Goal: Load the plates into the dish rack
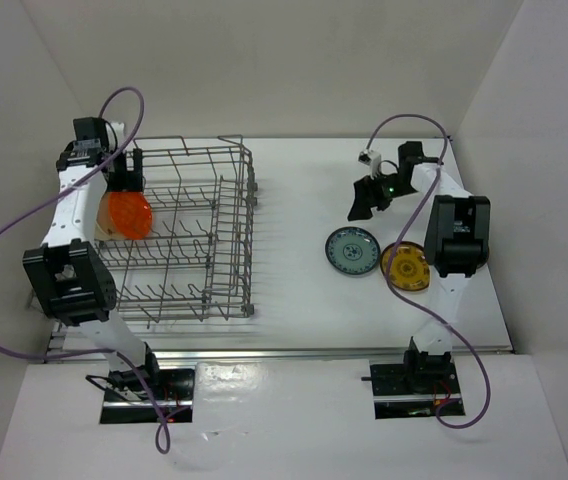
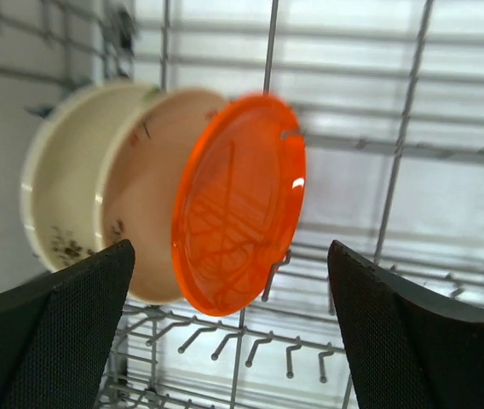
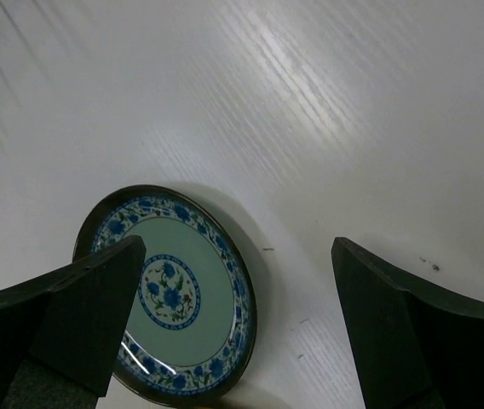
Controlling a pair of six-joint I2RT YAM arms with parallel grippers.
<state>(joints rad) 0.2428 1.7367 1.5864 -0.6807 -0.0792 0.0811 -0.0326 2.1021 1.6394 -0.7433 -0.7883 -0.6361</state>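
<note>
Three of the five plates stood on edge at the left end of the dish rack (image 1: 232,240). The two cream plates (image 2: 67,200) leaned together side by side. The orange-red plate (image 2: 238,204) stood just in front of them, overlapping the nearer one in the left wrist view. The left gripper (image 2: 229,249) hovered at that end of the rack with its fingers spread wide and nothing between them; the orange-red plate sat beyond the fingertips and seemed clear of them. Two plates lay flat on the white table (image 1: 294,190), well to the right of the rack. These were the blue-and-white plate (image 1: 352,250) and, just beside it on its right, the yellow plate (image 1: 407,267), partly hidden under the right arm (image 1: 456,240). The right gripper (image 1: 369,196) hung above the table just beyond the blue-and-white plate, its fingers apart and empty.
</note>
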